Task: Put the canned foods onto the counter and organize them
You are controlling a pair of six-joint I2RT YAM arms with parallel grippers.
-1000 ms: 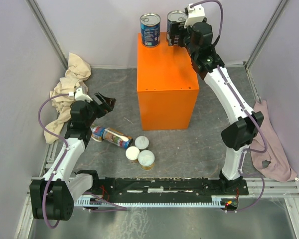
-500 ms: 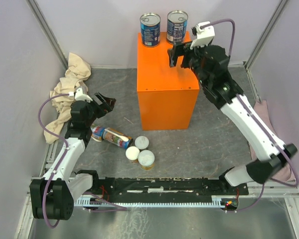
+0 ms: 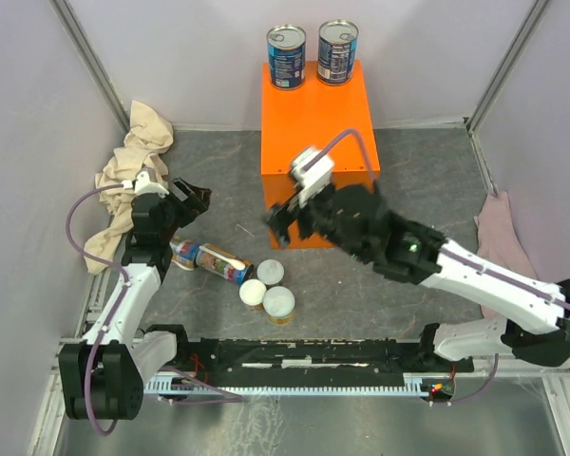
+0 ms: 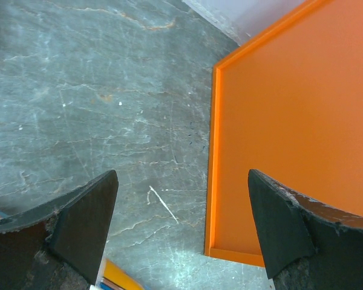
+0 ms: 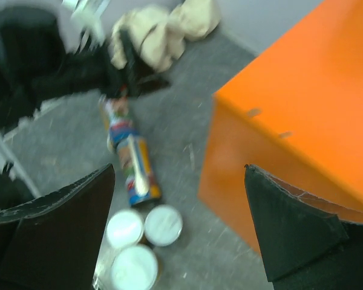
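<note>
Two blue cans stood upright on the far edge of the top of the orange box (image 3: pixel 313 142), long axes vertical and silver tops up. The left blue can (image 3: pixel 286 57) and the right blue can (image 3: pixel 336 52) stood side by side with a narrow gap between them. The box rested on the grey tabletop (image 3: pixel 408 180).

Five more cans were on the tabletop, off the box's near-left corner. The first lying can (image 3: pixel 185 253) and the second lying can (image 3: pixel 224 265) lay on their sides end to end. Their long axes formed one line running from far-left to near-right. Just beyond the second one's near end, three pale-lidded cans stood upright in a tight cluster: the far can (image 3: pixel 270 272), the middle can (image 3: pixel 253 293) and the near can (image 3: pixel 279 304).

The right gripper (image 3: pixel 285 223) hung by the box's near-left corner, jaws apart with nothing between them. The left gripper (image 3: pixel 195 195) was above the first lying can, near the beige cloth (image 3: pixel 133 161), and it too was spread and empty.

Only the overhead view showed the blue cans and the pink cloth (image 3: pixel 508 256). The right wrist view, blurred, framed all five tabletop cans between its fingers. The left wrist view showed mainly an orange face of the box, bare tabletop, and a yellow sliver at its lower edge, too small to identify.
</note>
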